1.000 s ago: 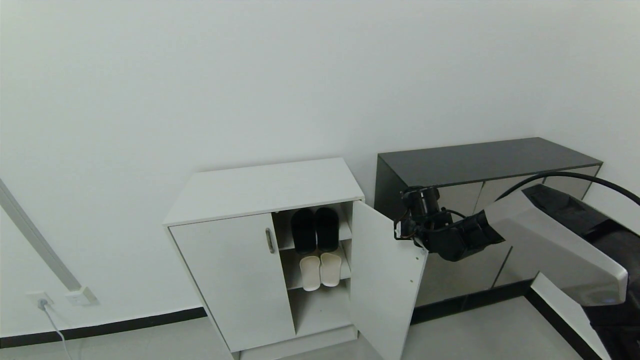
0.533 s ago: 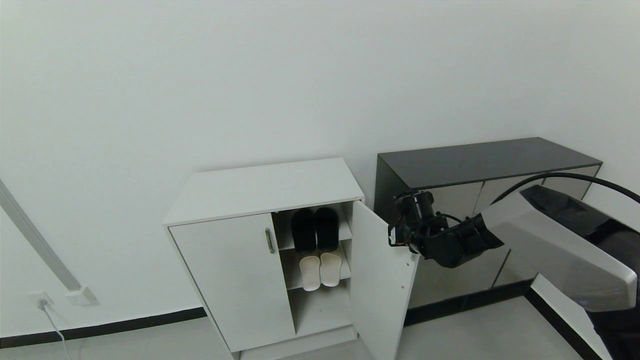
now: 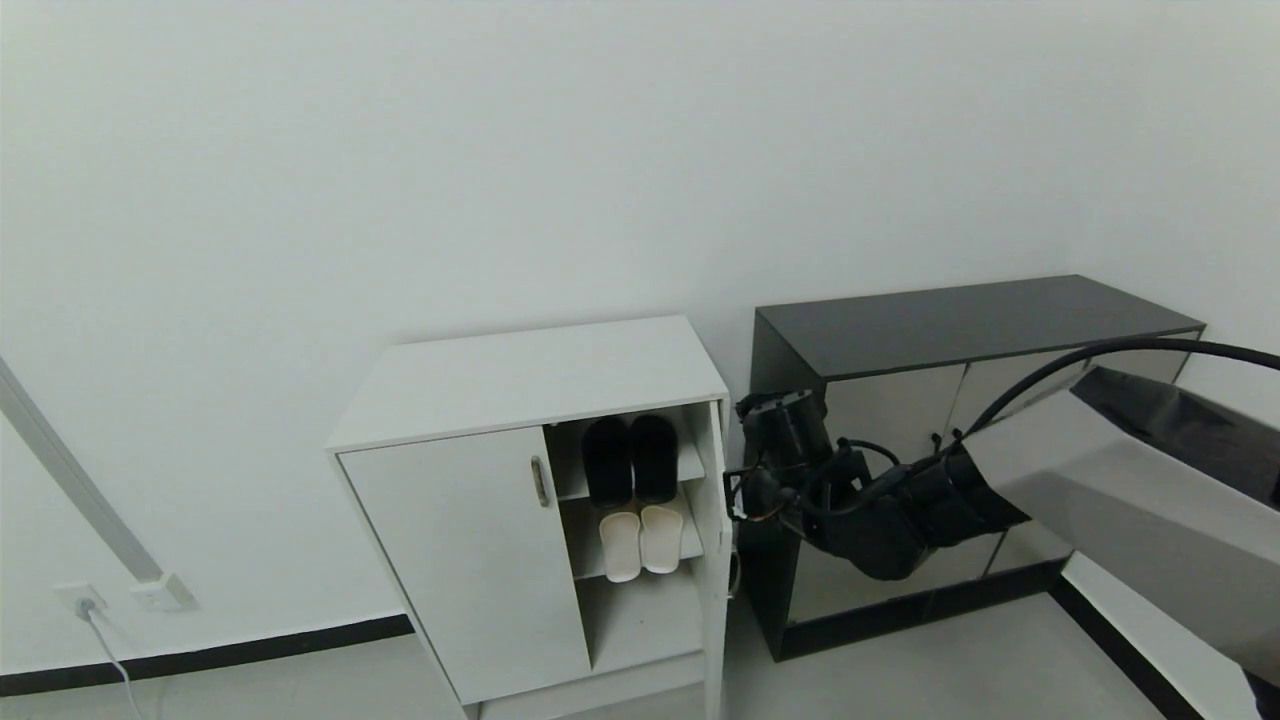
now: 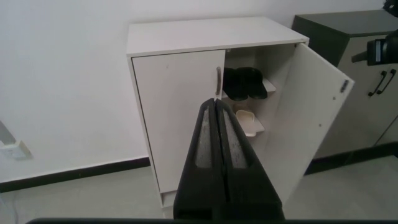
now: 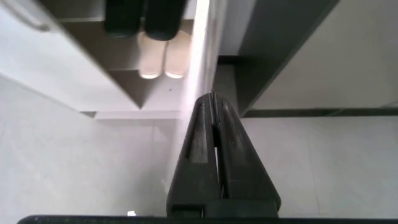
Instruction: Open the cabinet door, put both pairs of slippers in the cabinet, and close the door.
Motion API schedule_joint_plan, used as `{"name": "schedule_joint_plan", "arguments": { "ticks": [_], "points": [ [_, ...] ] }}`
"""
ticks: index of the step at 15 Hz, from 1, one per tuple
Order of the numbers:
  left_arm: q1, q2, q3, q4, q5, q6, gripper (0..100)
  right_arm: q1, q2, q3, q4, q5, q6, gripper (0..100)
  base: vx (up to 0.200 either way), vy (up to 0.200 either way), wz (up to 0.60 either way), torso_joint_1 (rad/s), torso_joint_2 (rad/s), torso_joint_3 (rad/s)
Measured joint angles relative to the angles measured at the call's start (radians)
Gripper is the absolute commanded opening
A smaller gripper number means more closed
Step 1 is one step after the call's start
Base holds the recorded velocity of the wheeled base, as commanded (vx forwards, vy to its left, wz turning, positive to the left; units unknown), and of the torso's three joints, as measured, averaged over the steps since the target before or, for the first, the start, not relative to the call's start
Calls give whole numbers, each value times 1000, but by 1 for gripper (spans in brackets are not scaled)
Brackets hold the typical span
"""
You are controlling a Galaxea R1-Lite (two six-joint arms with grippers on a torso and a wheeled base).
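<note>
your left gripper (image 4: 217,102) hangs in front of the cabinet (image 3: 530,385), fingers pressed together, empty; leave it there. inside, the black slippers (image 3: 630,458) sit on the upper shelf and the white slippers (image 3: 641,540) on the one below, both clear of the doorway. the right door (image 3: 716,600) stands partly open. your right gripper (image 3: 738,497), closed on nothing, is just beside its outer face: push flat and slow until it seats.
</note>
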Motion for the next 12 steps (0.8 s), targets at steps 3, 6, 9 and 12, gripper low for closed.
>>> {"name": "schedule_joint_plan", "arguments": {
  "ticks": [3, 6, 9, 12],
  "points": [
    [0, 0, 0, 0, 0, 0, 0, 33, -76, 105, -87, 46, -32, 0, 0, 0, 0, 0, 0, 0],
    [0, 0, 0, 0, 0, 1, 0, 53, -137, 200, -145, 85, -61, 0, 0, 0, 0, 0, 0, 0],
    [0, 0, 0, 0, 0, 1, 0, 61, -159, 258, -211, 116, -63, 0, 0, 0, 200, -1, 2, 2],
    [0, 0, 0, 0, 0, 1, 0, 64, -163, 285, -217, 162, -59, 0, 0, 0, 600, -1, 4, 2]
  ]
}}
